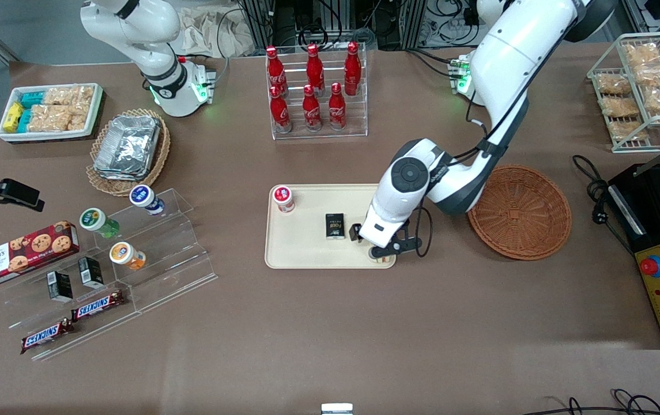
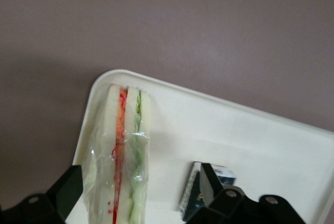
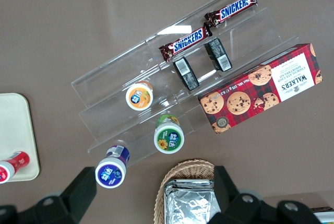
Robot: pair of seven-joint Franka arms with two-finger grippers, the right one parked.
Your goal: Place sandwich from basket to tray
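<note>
My gripper [image 1: 380, 252] hangs over the tray [image 1: 301, 242] corner nearest the basket [image 1: 520, 212], fingers spread wide, gripping nothing. The wrapped sandwich [image 2: 124, 156] lies on the tray between them, apparently just released. Placing step looks done; next I lift straight up.

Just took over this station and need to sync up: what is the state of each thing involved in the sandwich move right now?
claw: open, low over the tray corner, one finger on each side of the sandwich.
sandwich: film-wrapped, set down in the tray, filling edge facing up.
basket: empty.
tray: holds the sandwich, a small black box and a red-lidded cup.
</note>
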